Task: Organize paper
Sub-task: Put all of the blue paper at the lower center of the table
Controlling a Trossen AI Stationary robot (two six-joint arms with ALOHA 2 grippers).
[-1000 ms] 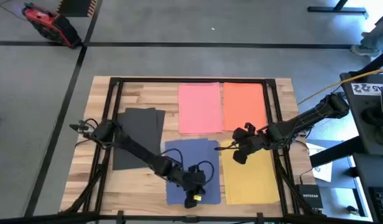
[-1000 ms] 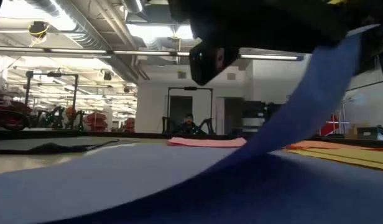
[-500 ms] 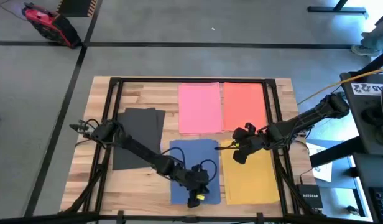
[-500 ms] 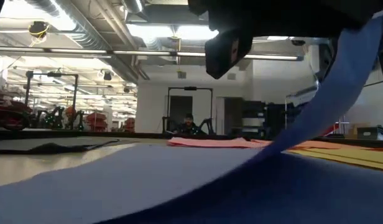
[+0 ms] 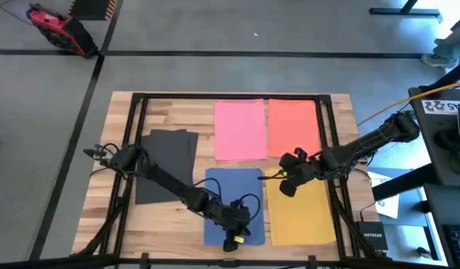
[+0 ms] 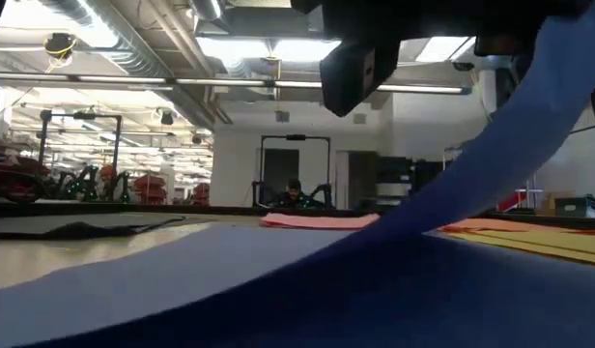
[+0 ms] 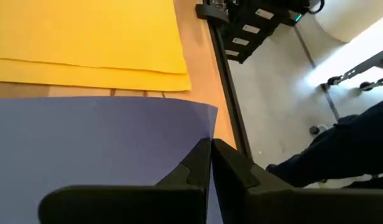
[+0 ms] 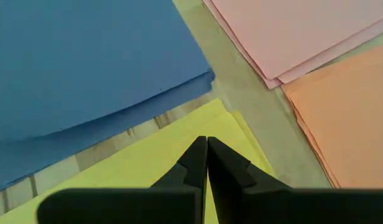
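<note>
Blue paper (image 5: 231, 196) lies at the table's near middle, its near part raised in a curve (image 6: 491, 145). My left gripper (image 5: 234, 237) is shut on it at its near edge. Yellow paper (image 5: 303, 217) lies right of the blue. Pink paper (image 5: 240, 129) and orange-red paper (image 5: 293, 125) lie flat at the far side, and black paper (image 5: 166, 163) lies at the left. My right gripper (image 5: 285, 184) is shut over the yellow paper's far left corner (image 8: 229, 124). Whether it touches the paper I cannot tell. My left gripper pinches the blue paper's near edge (image 7: 203, 134) between its two fingers, close to the near right corner (image 7: 214, 111). The fingers come slanting from the far left. The held part is raised off the table and the far part lies flat. One layer or several, I cannot tell.
A black frame (image 5: 140, 101) runs round the wooden tabletop. Bare wood shows at the near left (image 5: 159, 224). Beyond the right edge stand a bench with devices (image 5: 446, 127) and printed white papers (image 5: 387, 198). A red machine (image 5: 58, 30) stands on the floor at the far left.
The blue paper has turned and slid a little toward the table's right: its left edge now runs squarer to the table. Its raised near part stays up in my left gripper, which has shifted slightly rightward. My right gripper has kept still.
</note>
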